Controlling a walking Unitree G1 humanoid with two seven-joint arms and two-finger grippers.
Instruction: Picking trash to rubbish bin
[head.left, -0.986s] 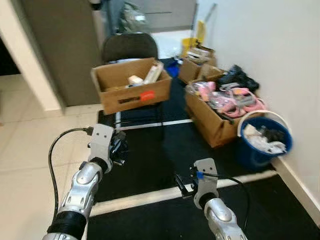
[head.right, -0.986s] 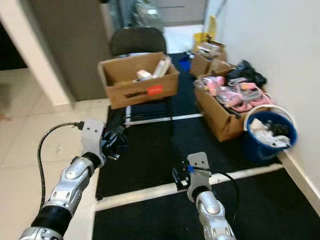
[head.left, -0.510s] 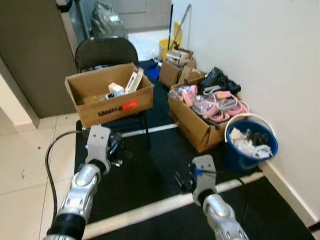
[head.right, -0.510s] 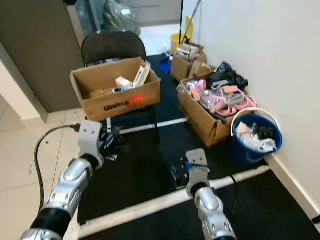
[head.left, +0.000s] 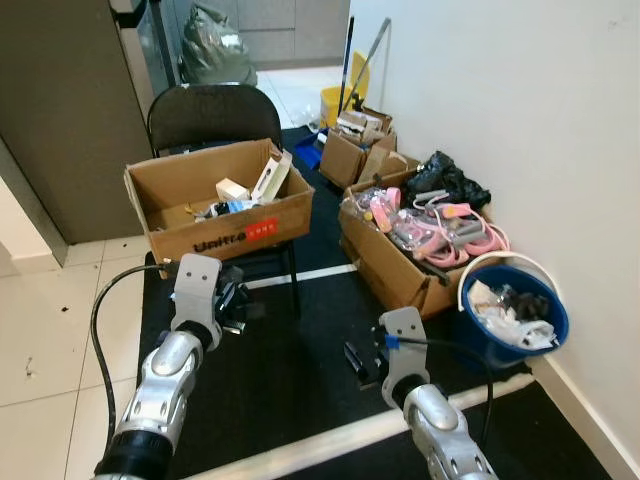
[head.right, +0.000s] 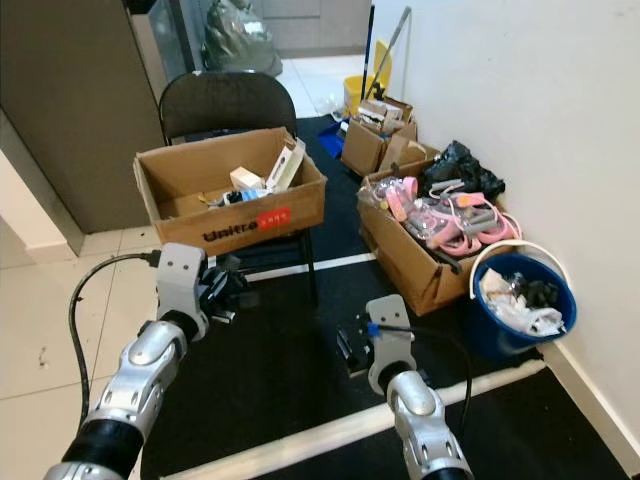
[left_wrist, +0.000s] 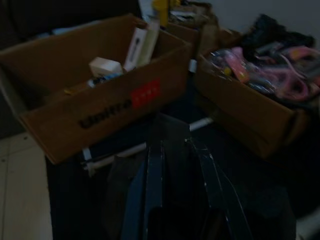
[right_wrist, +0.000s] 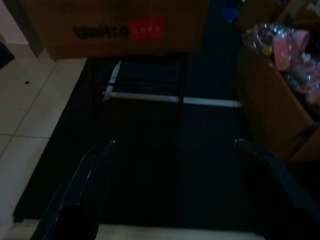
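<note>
A black floor mat (head.left: 320, 340) with white stripes covers the floor along a white wall (head.left: 520, 90), and on it stands a black folding chair (head.left: 210, 110) carrying an open cardboard box (head.left: 222, 215) with a red label, holding small cartons and oddments. To the right a second cardboard box (head.left: 395, 260) brims with pink and grey items, a black bag (head.left: 447, 180) lies against the wall behind it, and smaller boxes (head.left: 350, 150) sit farther back near a yellow bucket (head.left: 340, 98). The blue bucket (head.left: 515, 315) with a white handle, near the wall on the right, already holds crumpled paper and dark scraps and appears to serve as the rubbish bin. The left gripper (left_wrist: 172, 175) is raised before the chair, its fingers drawn together on a piece of crinkled dark plastic film (left_wrist: 200, 170), the trash in hand. The right gripper (right_wrist: 172, 185) hovers low over the mat, fingers spread wide and holding nothing. The film looks light, limp and slippery, likely to sag or slide, so a firm pinch on a bunched fold would serve better than a hold at the edge.
</note>
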